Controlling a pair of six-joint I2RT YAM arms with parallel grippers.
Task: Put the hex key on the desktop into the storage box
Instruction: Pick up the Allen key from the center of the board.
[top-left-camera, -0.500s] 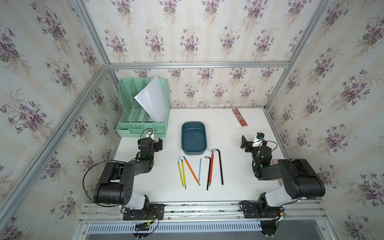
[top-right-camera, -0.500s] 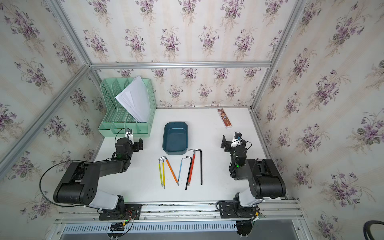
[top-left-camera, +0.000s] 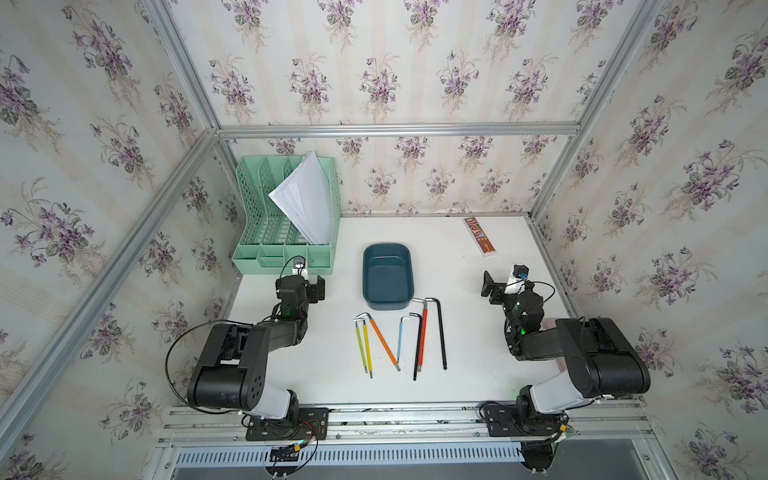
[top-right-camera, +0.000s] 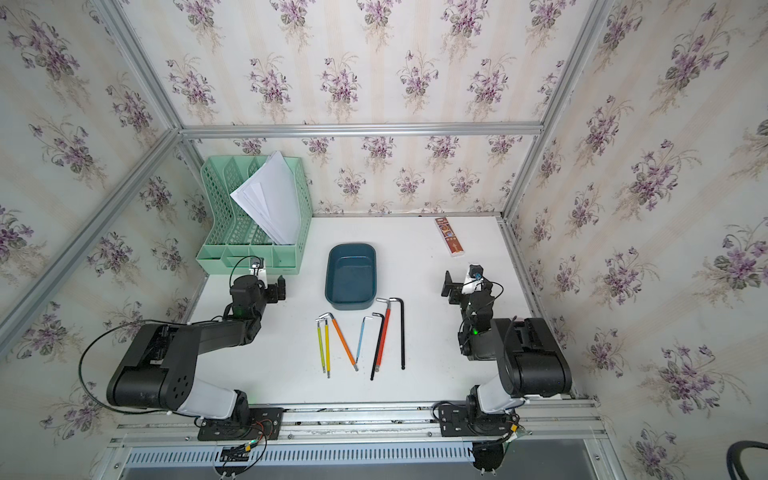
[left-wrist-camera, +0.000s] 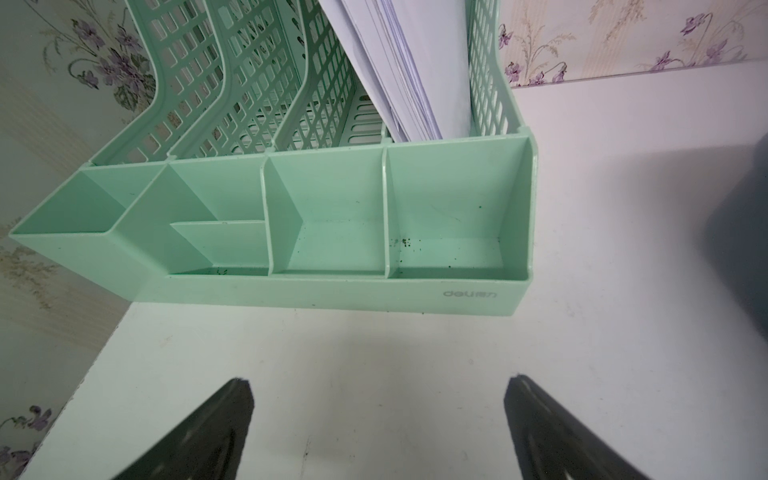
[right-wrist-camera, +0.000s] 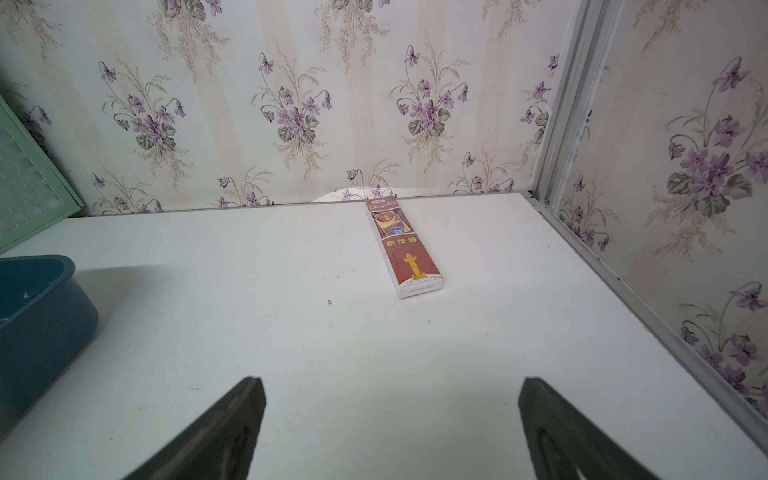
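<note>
Hex keys (top-left-camera: 384, 344) only show up in both top views for us: seven fanned out on the desktop (top-left-camera: 469, 374), from the yellow-green hex key (top-left-camera: 360, 345) to the long black hex key (top-left-camera: 440, 333), all just in front of the storage box (top-left-camera: 386, 306). The wrist views miss them completely. The left wrist catches "deli" on the mint file rack (left-wrist-camera: 332, 289), and the right wrist lets us read "中华牌" on the red-brown carton (right-wrist-camera: 405, 249). Left gripper (left-wrist-camera: 379, 380) and right gripper (right-wrist-camera: 391, 380) both gape wide, holding nothing.
</note>
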